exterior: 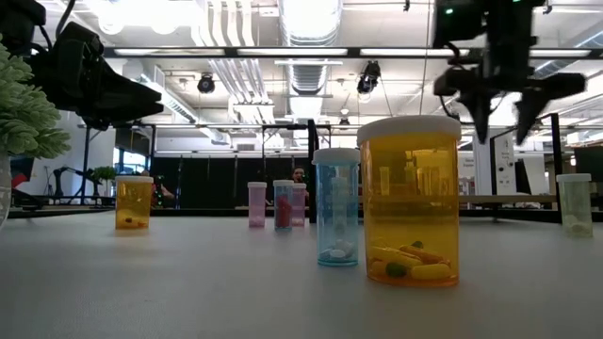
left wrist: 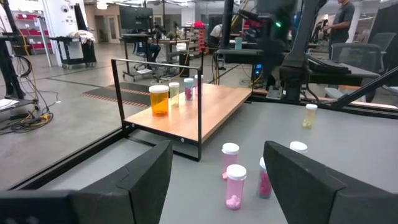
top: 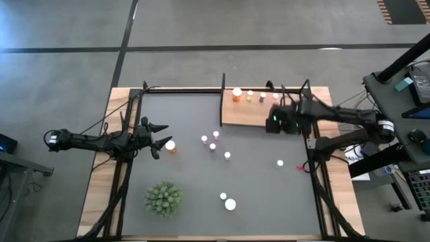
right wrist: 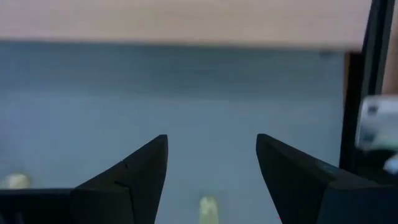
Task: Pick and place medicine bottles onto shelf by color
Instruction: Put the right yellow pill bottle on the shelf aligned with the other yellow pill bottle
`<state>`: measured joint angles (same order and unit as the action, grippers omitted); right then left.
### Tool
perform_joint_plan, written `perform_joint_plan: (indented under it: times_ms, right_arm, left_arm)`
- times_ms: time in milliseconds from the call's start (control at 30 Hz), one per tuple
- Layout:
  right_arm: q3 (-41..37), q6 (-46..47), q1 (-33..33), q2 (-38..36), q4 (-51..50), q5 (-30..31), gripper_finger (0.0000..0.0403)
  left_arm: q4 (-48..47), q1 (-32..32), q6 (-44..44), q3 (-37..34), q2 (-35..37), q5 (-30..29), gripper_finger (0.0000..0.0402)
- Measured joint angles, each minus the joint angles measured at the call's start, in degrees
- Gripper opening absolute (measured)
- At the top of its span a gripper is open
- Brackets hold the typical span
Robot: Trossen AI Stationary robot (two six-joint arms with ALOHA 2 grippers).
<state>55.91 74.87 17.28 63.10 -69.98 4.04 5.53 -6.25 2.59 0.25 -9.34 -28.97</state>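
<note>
The shelf (top: 259,113) is a light-wood board with black posts at the mat's far right; it holds an orange bottle (top: 236,94) and three smaller bottles (top: 262,97). Several white-capped bottles stand on the mat: a pink cluster (top: 213,141), an orange one (top: 170,145), a wide orange one (exterior: 410,202) and a blue one (exterior: 336,207). My left gripper (top: 161,140) is open and empty, raised just left of the orange bottle (exterior: 133,202). My right gripper (top: 271,123) is open and empty, raised over the shelf's near right edge (right wrist: 186,25).
A green spiky plant (top: 163,199) stands at the mat's near left. A pale bottle (top: 279,163) stands alone right of centre, and two bottles (top: 228,202) stand near the front. The shelf's black posts (left wrist: 200,106) rise at its corners. People stand in the room behind.
</note>
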Motion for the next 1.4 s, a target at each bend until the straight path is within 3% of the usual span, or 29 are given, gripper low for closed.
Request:
perform_joint_plan:
  times_ms: [267, 567, 1067, 1400]
  right_arm:
    - [-7.88, 21.10, -16.24, -1.79, 4.27, -0.01, 0.0235]
    - [-8.58, 33.72, -27.69, 2.01, 6.42, 0.50, 0.0235]
    - [-8.58, 41.46, -34.14, 10.34, 9.69, -1.17, 0.0235]
    - [-8.58, 41.20, -34.69, 10.94, 11.64, -1.49, 0.0228]
  left_arm:
    - [0.01, -0.01, 0.00, 0.00, 0.00, 0.00, 0.0238]
    - [-0.01, -0.01, 0.00, 0.00, -0.02, 0.00, 0.0238]
    - [-0.01, -0.01, 0.01, 0.00, -0.02, 0.00, 0.0238]
    - [0.00, 0.00, 0.00, 0.00, -0.01, 0.00, 0.0238]
